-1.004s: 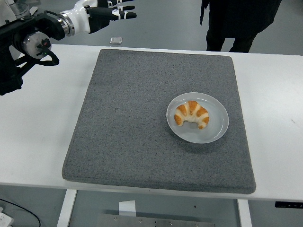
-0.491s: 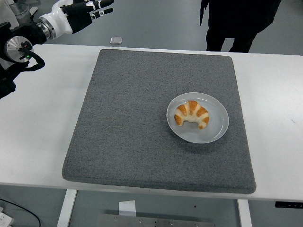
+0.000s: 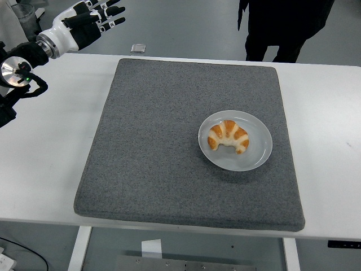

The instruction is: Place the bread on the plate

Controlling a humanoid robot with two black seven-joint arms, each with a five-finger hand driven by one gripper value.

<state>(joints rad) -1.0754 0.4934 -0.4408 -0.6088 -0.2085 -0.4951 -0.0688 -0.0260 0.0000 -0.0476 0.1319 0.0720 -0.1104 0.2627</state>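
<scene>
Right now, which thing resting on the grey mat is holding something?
The white plate, right of centre on the grey mat, holds the croissant; nothing else rests there.

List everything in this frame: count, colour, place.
croissant: 1, golden brown with pale stripes, lying on the plate
plate: 1, white, right of centre on the mat
mat: 1, grey, covering the middle of the table
table: 1, white, under the mat
small flat object: 1, silvery, far table edge beyond the mat
person: 1, dark clothes, standing behind the table at top
left hand: 1, black and white, raised at top left, fingers spread, holding nothing
</scene>
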